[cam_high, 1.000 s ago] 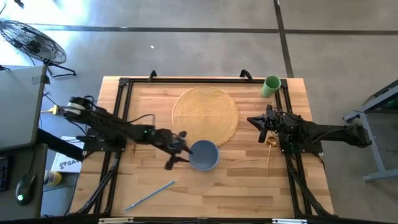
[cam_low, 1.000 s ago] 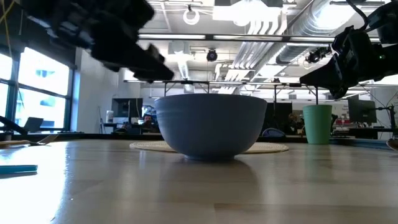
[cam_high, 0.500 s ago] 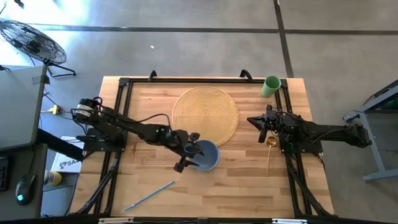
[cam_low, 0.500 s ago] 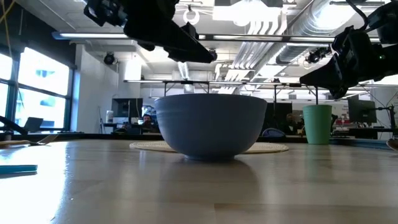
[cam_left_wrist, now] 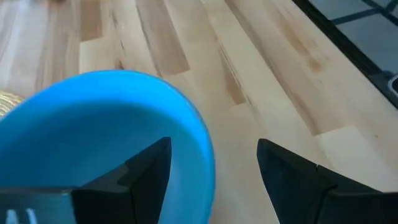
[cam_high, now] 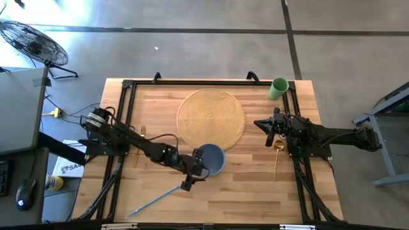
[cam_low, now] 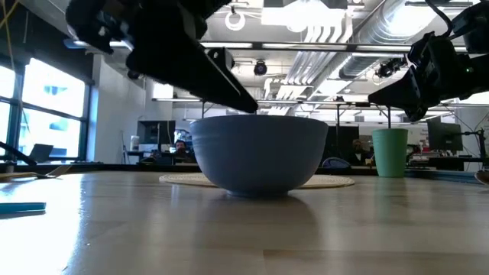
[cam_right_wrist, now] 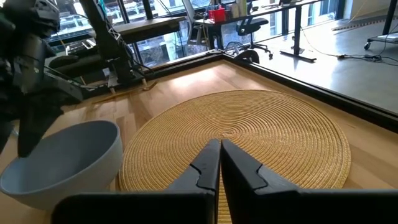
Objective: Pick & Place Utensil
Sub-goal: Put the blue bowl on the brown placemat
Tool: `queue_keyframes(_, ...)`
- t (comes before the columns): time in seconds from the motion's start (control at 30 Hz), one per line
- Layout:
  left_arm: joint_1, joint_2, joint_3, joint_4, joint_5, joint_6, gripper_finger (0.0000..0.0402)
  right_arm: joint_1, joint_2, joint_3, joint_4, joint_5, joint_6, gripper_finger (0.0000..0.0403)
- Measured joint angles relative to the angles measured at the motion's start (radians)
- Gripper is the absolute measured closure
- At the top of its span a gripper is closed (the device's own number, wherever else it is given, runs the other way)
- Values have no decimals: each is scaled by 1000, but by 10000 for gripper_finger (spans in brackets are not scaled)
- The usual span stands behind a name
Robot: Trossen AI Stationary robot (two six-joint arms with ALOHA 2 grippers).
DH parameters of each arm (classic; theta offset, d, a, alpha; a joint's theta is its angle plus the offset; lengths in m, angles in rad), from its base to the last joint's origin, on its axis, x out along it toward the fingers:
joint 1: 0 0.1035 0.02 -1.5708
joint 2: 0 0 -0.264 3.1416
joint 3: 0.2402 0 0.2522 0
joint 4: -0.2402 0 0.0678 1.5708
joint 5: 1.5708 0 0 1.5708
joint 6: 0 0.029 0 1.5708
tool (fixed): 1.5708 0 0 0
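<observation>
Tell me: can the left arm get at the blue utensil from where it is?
Probably yes. The left gripper, open, hovers at the bowl's rim; the blue utensil lies on bare table close by, with nothing between them.

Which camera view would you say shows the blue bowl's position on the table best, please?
The high view: the blue bowl sits just off the woven mat, with the left gripper at its rim. The low view shows only its side; the wrist views show parts.
</observation>
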Motion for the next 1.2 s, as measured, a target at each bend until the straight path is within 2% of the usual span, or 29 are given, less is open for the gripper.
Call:
queue_keyframes(0.3, 21, 70, 0, 64, 52, -54, 175, 0, 0, 0, 0, 0, 0, 398)
queue_keyframes(0.73, 21, 91, 0, 146, 83, -35, 280, 0, 0, 0, 0, 0, 0, 397)
queue_keyframes(0.97, 27, 91, 0, 146, 30, -26, 324, 0, 0, 0, 0, 0, 0, 395)
queue_keyframes(1.2, 64, 90, 0, 139, 32, -30, 374, 0, 0, 0, 0, 0, 0, 395)
